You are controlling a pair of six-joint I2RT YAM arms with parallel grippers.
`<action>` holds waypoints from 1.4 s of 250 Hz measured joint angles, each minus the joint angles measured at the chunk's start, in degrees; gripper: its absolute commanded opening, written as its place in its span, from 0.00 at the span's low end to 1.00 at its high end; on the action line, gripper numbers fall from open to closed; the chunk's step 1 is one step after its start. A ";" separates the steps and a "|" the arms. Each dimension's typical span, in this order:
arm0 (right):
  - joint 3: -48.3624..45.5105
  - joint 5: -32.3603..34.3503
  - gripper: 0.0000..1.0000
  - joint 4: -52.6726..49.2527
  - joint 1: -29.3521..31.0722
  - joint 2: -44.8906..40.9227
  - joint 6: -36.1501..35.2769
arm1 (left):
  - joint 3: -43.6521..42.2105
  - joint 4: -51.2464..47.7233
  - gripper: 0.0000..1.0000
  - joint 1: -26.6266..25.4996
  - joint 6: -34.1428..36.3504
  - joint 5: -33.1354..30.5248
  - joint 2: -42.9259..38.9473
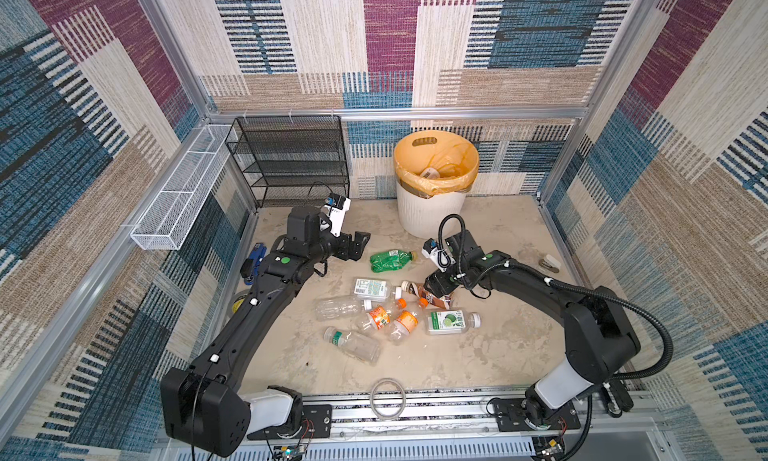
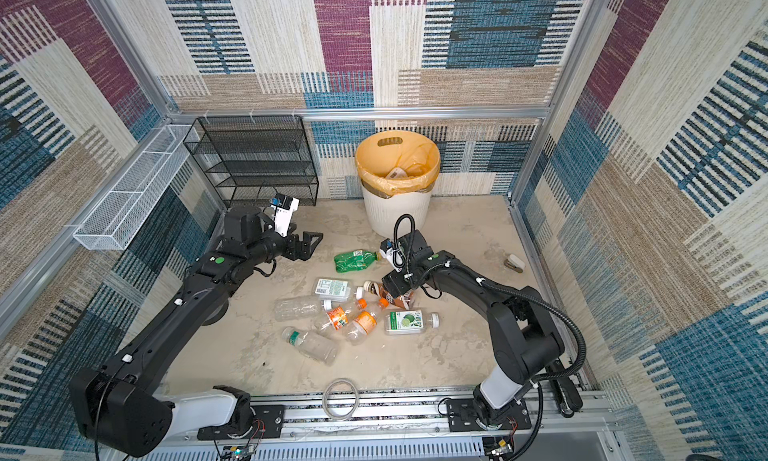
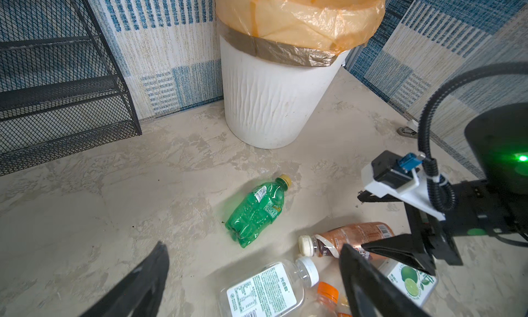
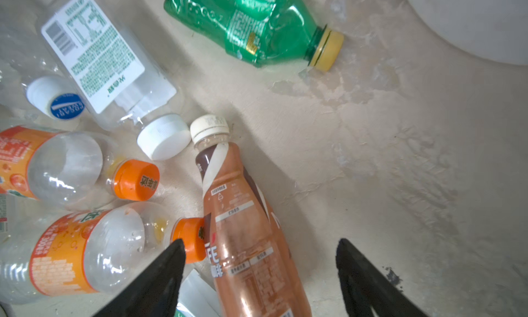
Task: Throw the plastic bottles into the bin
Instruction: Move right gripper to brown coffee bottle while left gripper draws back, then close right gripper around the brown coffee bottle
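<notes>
Bottles (image 1: pixel 379 317) lie on their sides in a loose cluster in the middle of the surface (image 1: pixel 498 338). They are in front of the bin (image 1: pixel 428 216), which stands upright against the back wall with an orange bag (image 1: pixel 436 155) folded over its rim. A white-labelled bottle (image 1: pixel 430 173) lies inside it. The green bottle (image 1: pixel 390 260) lies apart from the cluster, between it and the bin, its yellow cap toward the right arm. The right end effector (image 1: pixel 434 292) is low over the brown bottle (image 4: pixel 243 238) at the cluster's bin-side edge. In the right wrist view its fingers (image 4: pixel 160 278) stand apart on either side of that bottle. A clear gap shows on one side, and the other fingertip is just beside an orange cap (image 4: pixel 190 240) that touches the brown bottle. It has hold of nothing. The left end effector (image 1: pixel 358 245) hangs over bare surface left of the green bottle, near the black rack (image 1: pixel 291 160), jaws wide and empty. In the left wrist view its fingers (image 3: pixel 137 281) frame the green bottle and the bin beyond.
</notes>
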 measured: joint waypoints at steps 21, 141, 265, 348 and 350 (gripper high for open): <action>-0.59 1.33 0.83 0.02 0.15 0.92 -0.42 | 0.00 -0.02 0.93 0.00 0.00 0.02 0.00; -2.84 4.09 0.76 2.69 0.74 4.13 -0.70 | -0.04 -0.04 0.93 0.00 0.00 0.02 -0.02; -3.02 7.52 0.54 7.76 0.72 5.11 0.61 | -0.09 -0.11 0.92 0.00 0.00 0.04 0.22; -4.33 9.27 0.52 10.45 -0.46 -0.76 4.04 | -0.13 -0.22 0.91 0.00 -0.02 0.48 0.76; -4.37 9.33 0.52 10.51 -0.59 -1.03 4.17 | -0.15 -0.22 0.91 0.00 -0.02 0.50 0.76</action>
